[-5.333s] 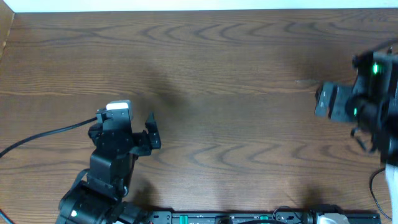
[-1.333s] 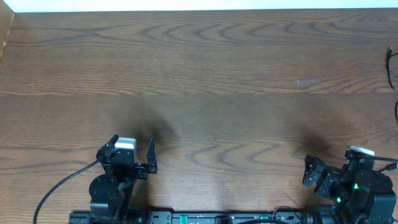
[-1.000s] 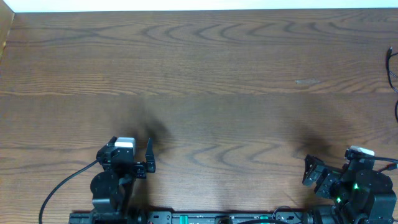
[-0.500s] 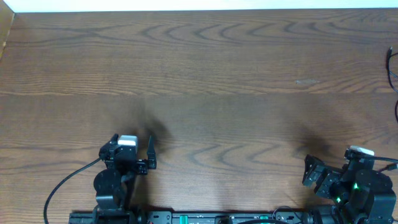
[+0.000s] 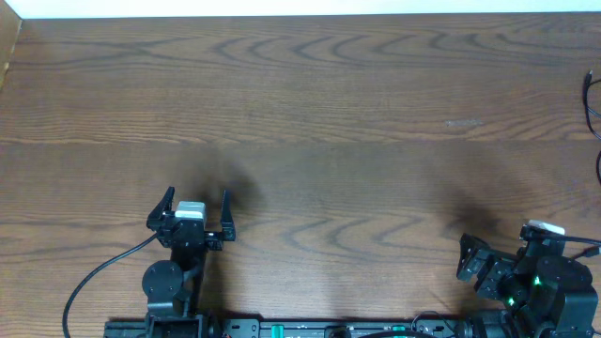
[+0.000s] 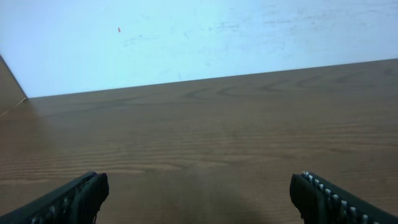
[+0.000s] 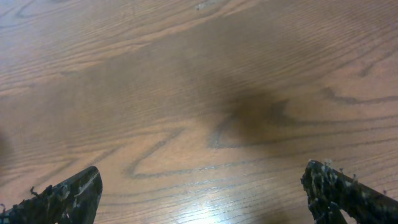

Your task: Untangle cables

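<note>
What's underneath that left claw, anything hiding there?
Between the open fingers of the left gripper, only bare wooden table shows. The spot directly beneath its body is covered from overhead, so I cannot tell.

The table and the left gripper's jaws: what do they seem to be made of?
The table looks like wood or wood-look laminate, brown, low sheen: long grain lines show. On the left gripper the jaws look like matte black plastic, perhaps rubber-faced: small ridges line one inner edge.
</note>
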### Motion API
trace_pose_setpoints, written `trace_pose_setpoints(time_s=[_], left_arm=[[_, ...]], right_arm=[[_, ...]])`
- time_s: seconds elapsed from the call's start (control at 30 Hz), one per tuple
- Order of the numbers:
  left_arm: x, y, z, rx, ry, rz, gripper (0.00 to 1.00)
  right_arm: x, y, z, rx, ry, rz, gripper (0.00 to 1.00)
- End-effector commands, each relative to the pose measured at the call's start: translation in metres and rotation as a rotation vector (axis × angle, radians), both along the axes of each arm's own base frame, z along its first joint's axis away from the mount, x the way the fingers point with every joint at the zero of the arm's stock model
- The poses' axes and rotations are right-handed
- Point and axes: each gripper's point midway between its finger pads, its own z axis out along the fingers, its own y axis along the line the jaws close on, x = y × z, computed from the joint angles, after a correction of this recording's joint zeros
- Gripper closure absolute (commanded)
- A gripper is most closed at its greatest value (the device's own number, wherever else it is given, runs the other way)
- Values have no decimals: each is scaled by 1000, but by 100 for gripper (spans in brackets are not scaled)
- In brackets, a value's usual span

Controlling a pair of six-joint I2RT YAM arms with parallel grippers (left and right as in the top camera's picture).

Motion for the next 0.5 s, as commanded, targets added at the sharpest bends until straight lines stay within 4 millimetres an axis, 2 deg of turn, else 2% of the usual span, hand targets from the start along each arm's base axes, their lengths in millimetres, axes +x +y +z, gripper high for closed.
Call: trace_pose_setpoints(time_s=[0.0, 0.23, 0.37, 0.43, 0.47], left_arm=[[0, -2, -15, 14, 31, -14, 2], [0, -2, -16, 12, 35, -14, 2], [0, -1, -16, -61, 40, -3, 2], [0, 4, -16, -80, 41, 30, 2], [0, 12, -17, -94, 44, 82, 2]], right_arm=[[0, 0, -2, 2, 5, -4, 1], [0, 0, -2, 2, 5, -4, 1], [0, 0, -2, 2, 5, -4, 1], [0, 0, -2, 2, 5, -4, 1], [0, 0, -2, 2, 5, -4, 1]])
